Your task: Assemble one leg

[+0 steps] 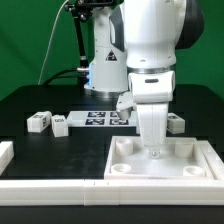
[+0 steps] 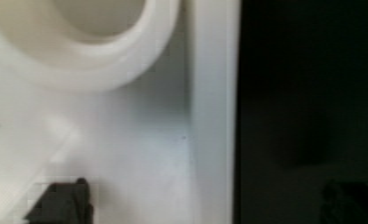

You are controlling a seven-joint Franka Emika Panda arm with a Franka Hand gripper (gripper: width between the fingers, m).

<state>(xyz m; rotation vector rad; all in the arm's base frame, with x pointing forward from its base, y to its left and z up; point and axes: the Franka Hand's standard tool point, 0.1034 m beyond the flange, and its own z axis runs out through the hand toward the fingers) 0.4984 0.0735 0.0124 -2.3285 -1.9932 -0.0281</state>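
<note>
Three small white legs with marker tags lie on the black table in the exterior view: two at its left (image 1: 38, 121) (image 1: 60, 125) and one at its right (image 1: 175, 122), partly behind the arm. My gripper (image 1: 152, 147) hangs low over the large white panel (image 1: 128, 168), away from all the legs. In the wrist view my gripper (image 2: 204, 203) is open, its dark fingertips (image 2: 60, 200) far apart with the panel's edge between them. Below it are the panel's surface (image 2: 145, 130), a round corner socket (image 2: 92, 30) and the panel's edge against the black table.
The marker board (image 1: 100, 119) lies behind the panel, between the legs. A white rail (image 1: 50, 186) runs along the table's front, and a white block (image 1: 5, 152) sits at the exterior view's left edge. The arm's base (image 1: 105, 70) stands at the back.
</note>
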